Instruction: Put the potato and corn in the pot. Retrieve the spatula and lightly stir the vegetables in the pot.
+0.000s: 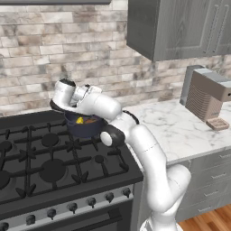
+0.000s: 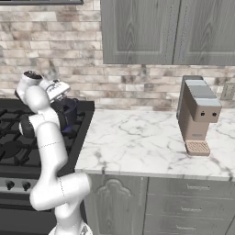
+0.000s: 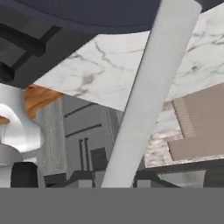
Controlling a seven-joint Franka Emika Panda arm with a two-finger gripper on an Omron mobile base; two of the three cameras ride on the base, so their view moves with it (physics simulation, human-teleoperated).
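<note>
Hand view first, nearest to us: a thick grey bar (image 3: 144, 94) rises from between our fingers at six o'clock toward twelve, and we take it for the spatula's handle, clasped between the jaws. They look clenched on it, though the tips are mostly cut off, so we hedge a little. Behind it sit the pot's dark rim (image 3: 87, 13) at twelve and the marble counter (image 3: 100, 74).

Left base view next: our gripper (image 1: 85, 115) hangs over the pot (image 1: 85, 126), which stands on the stove (image 1: 45, 167) toward its back right corner. Inside we make out a yellow piece, the corn (image 1: 80, 120), and beside it at three o'clock a reddish-brown shape, possibly the potato (image 1: 91, 120); our forearm hides the rest, including the spatula's blade.

Farther off at three o'clock stands the coffee machine (image 2: 197, 114), well apart.

Risks as we judge them: if the grip slackens, the spatula could slip or tilt. A hard sweep could flick a vegetable out or nudge the pot across the grates.
</note>
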